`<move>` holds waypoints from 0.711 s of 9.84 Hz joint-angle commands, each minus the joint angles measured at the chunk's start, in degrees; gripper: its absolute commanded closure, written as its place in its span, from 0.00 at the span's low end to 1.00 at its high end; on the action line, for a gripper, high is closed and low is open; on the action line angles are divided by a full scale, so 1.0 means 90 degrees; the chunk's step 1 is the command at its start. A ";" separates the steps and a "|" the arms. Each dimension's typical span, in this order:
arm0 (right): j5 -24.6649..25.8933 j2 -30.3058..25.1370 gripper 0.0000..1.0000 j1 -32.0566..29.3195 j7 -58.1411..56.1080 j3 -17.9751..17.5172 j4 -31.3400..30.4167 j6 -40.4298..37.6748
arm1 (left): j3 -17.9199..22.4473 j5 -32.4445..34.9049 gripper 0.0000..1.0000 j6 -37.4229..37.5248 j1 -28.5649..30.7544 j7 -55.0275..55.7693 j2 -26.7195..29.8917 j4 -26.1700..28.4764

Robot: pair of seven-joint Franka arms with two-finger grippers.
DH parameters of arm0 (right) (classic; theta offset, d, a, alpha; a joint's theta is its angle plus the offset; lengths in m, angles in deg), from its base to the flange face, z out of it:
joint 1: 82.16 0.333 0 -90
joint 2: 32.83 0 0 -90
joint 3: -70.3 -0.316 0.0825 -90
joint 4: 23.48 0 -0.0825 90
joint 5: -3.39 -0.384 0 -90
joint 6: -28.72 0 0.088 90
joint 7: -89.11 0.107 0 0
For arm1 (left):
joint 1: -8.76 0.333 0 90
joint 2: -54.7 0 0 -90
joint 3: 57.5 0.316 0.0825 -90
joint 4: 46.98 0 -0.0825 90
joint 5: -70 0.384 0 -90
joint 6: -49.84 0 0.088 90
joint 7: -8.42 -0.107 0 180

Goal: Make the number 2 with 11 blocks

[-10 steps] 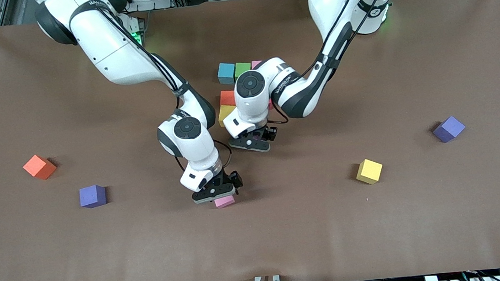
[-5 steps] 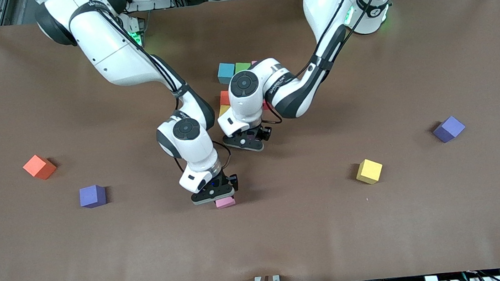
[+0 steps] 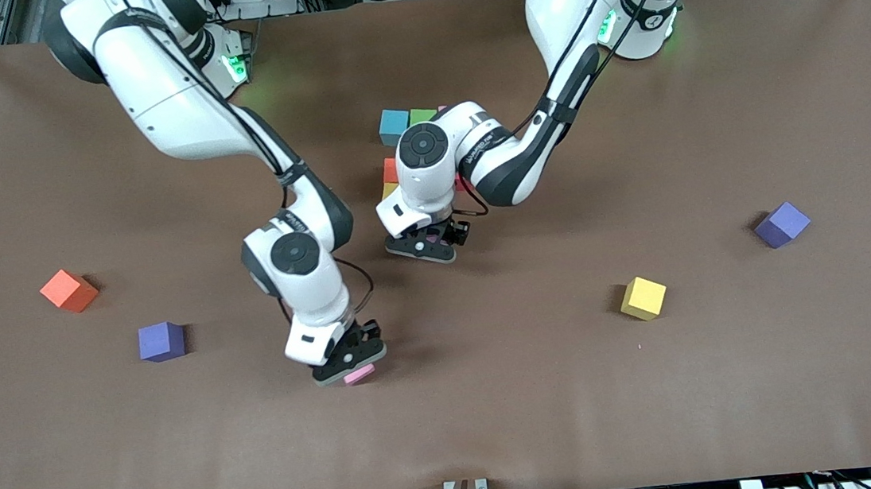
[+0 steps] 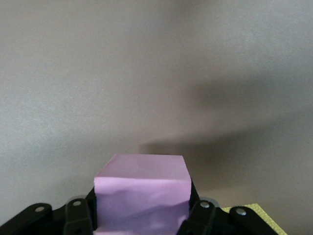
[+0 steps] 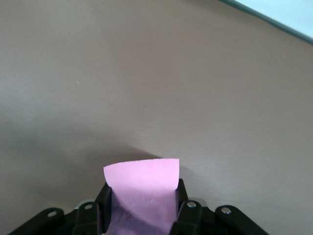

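My right gripper (image 3: 348, 362) is shut on a pink block (image 3: 358, 374) over bare table, toward the front camera from the cluster; the block fills its jaws in the right wrist view (image 5: 142, 188). My left gripper (image 3: 424, 247) is shut on another pink block (image 4: 142, 193), low over the table beside the cluster's yellow block (image 3: 387, 191). The cluster shows a light blue block (image 3: 394, 126), a green block (image 3: 421, 116), a pink sliver (image 3: 443, 108) and a red-orange block (image 3: 390, 170). The left arm hides the rest.
Loose cubes lie on the brown table: an orange one (image 3: 68, 290) and a purple one (image 3: 161, 341) toward the right arm's end, a yellow one (image 3: 643, 298) and a purple one (image 3: 781, 224) toward the left arm's end.
My right gripper has carried its pink block toward the front camera and the right arm's end. My left gripper has shifted slightly toward the right arm's end with its pink block.
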 commanded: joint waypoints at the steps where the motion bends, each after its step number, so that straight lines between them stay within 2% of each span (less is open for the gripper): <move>1: -0.0650 0.0090 0.94 -0.0802 -0.1830 -0.0534 0.0203 -0.0254 | 0.0024 0.0017 1.00 -0.0025 -0.0114 0.0140 -0.0114 -0.0262; 3: -0.0810 0.0071 0.94 -0.1038 -0.2752 -0.0584 0.0222 -0.0537 | 0.0024 0.0016 1.00 -0.0025 -0.0260 0.0530 -0.0319 -0.0555; 7: -0.0888 -0.0007 0.94 -0.1283 -0.3370 -0.0643 0.0212 -0.0927 | 0.0014 0.0016 1.00 -0.0376 -0.0329 0.1573 -0.0466 -0.0585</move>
